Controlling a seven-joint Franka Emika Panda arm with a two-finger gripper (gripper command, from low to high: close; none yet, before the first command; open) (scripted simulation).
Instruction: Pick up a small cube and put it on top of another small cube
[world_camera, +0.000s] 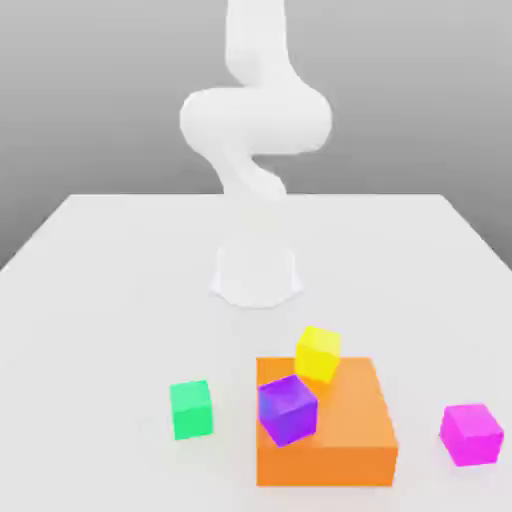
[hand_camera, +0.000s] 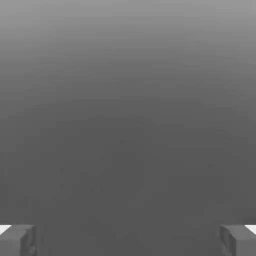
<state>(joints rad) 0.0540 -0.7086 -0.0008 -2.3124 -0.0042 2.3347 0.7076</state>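
Observation:
The small magenta-pink cube (world_camera: 470, 433) sits on the white table near the front, at the exterior view's right. The small bright yellow cube (world_camera: 318, 352) rests tilted on the back edge of a large orange block (world_camera: 335, 430). The white arm rises from its base at the table's middle and curls upward, well behind the cubes. In the hand view my gripper (hand_camera: 128, 240) stands open, its two grey fingertips (hand_camera: 17, 240) far apart with nothing between them, facing a plain grey background.
A purple cube (world_camera: 288, 408) leans on the orange block's left part. A green cube (world_camera: 191, 408) sits on the table to the exterior view's left of the block. The arm's round base (world_camera: 256, 275) stands behind them.

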